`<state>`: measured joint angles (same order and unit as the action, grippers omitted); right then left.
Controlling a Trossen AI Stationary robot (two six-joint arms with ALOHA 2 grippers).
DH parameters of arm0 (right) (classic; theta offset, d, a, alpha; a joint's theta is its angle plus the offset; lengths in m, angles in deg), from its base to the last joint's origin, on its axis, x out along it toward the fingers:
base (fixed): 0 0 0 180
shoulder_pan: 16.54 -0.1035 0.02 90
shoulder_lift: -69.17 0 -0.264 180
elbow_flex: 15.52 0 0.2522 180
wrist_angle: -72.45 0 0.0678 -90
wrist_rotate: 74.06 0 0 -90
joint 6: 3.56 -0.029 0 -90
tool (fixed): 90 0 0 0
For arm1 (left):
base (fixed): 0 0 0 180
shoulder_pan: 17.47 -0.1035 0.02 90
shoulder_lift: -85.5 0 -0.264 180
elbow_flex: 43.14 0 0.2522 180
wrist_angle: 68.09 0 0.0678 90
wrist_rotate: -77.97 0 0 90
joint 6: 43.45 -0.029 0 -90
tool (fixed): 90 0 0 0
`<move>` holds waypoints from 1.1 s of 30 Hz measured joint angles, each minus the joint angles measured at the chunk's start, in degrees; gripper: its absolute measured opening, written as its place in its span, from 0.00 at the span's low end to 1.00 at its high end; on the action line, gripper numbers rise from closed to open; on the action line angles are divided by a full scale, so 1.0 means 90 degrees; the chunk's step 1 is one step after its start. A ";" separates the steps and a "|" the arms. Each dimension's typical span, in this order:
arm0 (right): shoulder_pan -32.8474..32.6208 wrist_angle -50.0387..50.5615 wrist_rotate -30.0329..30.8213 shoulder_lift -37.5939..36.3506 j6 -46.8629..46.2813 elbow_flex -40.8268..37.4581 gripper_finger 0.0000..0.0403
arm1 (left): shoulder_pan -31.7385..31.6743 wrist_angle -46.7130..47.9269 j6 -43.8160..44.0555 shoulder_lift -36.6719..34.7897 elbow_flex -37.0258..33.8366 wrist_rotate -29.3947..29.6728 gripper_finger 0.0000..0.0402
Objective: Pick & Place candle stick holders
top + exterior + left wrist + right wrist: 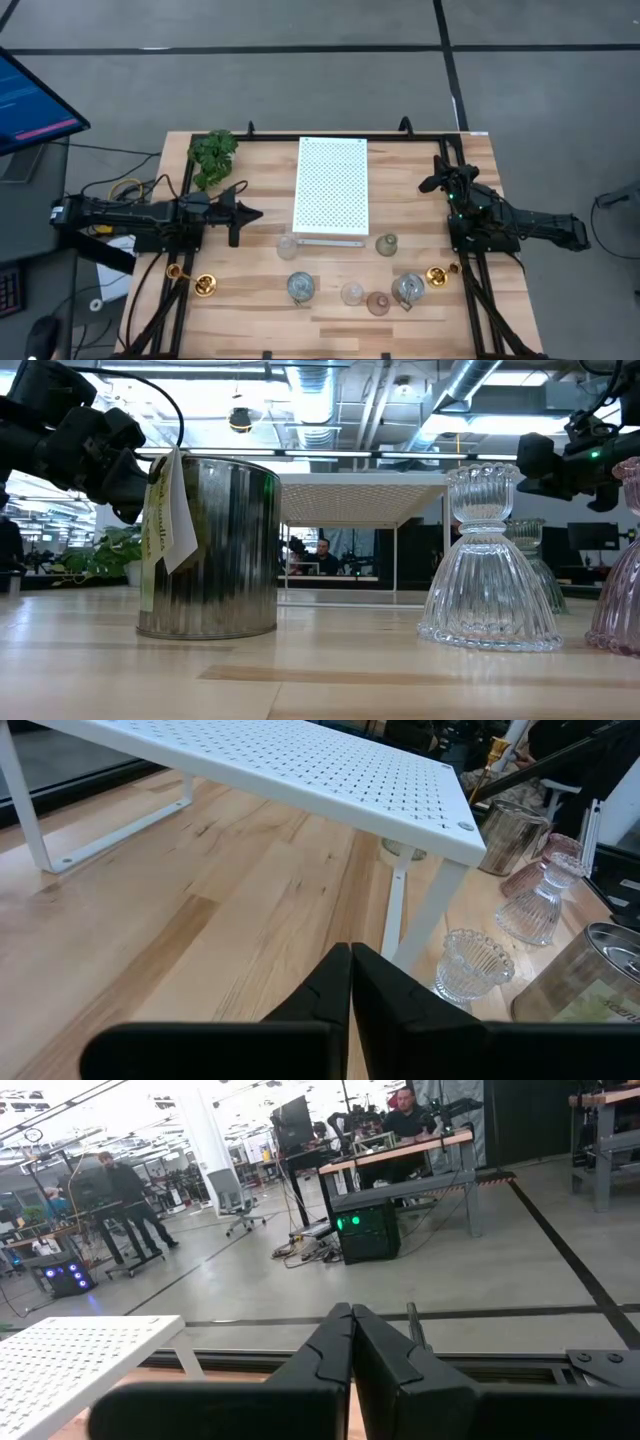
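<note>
Taking the white dotted board (331,188) as landmark and going from left to right: the left gripper (252,212) hovers just left of the board, fingers pressed together, holding nothing; I think it waits, aimed at the cups. Left of the board and nearer the front edge, one gold stick (192,280) stands upright. In front of the board the glass cups (352,292) stand loosely in a row, free to grasp. The second gold stick (440,274) stands to the front right. The right gripper (430,184) rests right of the board, fingers also together and empty.
</note>
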<state>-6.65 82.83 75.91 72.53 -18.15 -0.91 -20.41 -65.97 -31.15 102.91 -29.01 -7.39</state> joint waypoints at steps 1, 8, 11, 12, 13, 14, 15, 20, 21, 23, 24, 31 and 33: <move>0.0000 0.0001 -0.0001 0.0001 0.0000 0.0000 0.00 | 0.0000 0.0000 0.0002 0.0000 0.0000 0.0000 0.03; 0.0000 0.0002 -0.0001 0.0000 0.0000 0.0000 0.00 | 0.0001 0.0000 0.0002 0.0000 0.0000 0.0001 0.03; 0.0000 0.0002 -0.0001 0.0002 0.0000 0.0000 0.00 | 0.0002 -0.0001 0.0002 0.0000 0.0000 0.0001 0.03; 0.0000 0.0002 0.0001 0.0001 0.0001 0.0000 0.00 | 0.0001 0.0000 0.0001 0.0000 0.0000 0.0000 0.03; 0.0000 0.0002 -0.0001 0.0002 0.0000 0.0000 0.00 | 0.0002 -0.0001 0.0001 0.0000 0.0000 -0.0001 0.03; 0.0000 0.0000 0.0001 0.0000 0.0000 0.0000 0.00 | 0.0000 0.0001 0.0002 0.0000 0.0000 -0.0001 0.03; 0.0000 0.0002 0.0000 0.0001 0.0002 0.0000 0.00 | 0.0000 -0.0001 0.0002 0.0000 0.0000 -0.0001 0.03; 0.0001 0.0001 -0.0001 0.0001 0.0000 0.0000 0.00 | 0.0001 -0.0001 0.0002 0.0000 0.0000 0.0000 0.03; 0.0000 0.0002 0.0000 0.0001 0.0000 0.0000 0.00 | 0.0000 -0.0001 0.0002 0.0000 0.0000 0.0001 0.03; 0.0000 0.0002 -0.0001 0.0001 0.0000 0.0000 0.00 | -0.0001 -0.0009 0.0002 0.0000 0.0000 0.0001 0.03; 0.0000 0.0002 0.0000 0.0000 0.0000 0.0000 0.00 | 0.0001 -0.0024 0.0002 0.0001 0.0000 0.0001 0.03; 0.0001 0.0002 0.0001 0.0001 0.0002 0.0000 0.00 | -0.0001 -0.0054 0.0215 0.0000 0.0000 0.0001 0.03; 0.0000 -0.0001 0.0000 0.0002 -0.0044 0.0000 0.00 | 0.0002 -0.0207 0.0288 0.0002 0.0000 0.0052 0.03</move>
<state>-6.65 82.82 75.91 72.54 -18.54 -0.91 -20.39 -67.84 -28.56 102.93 -29.01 -6.93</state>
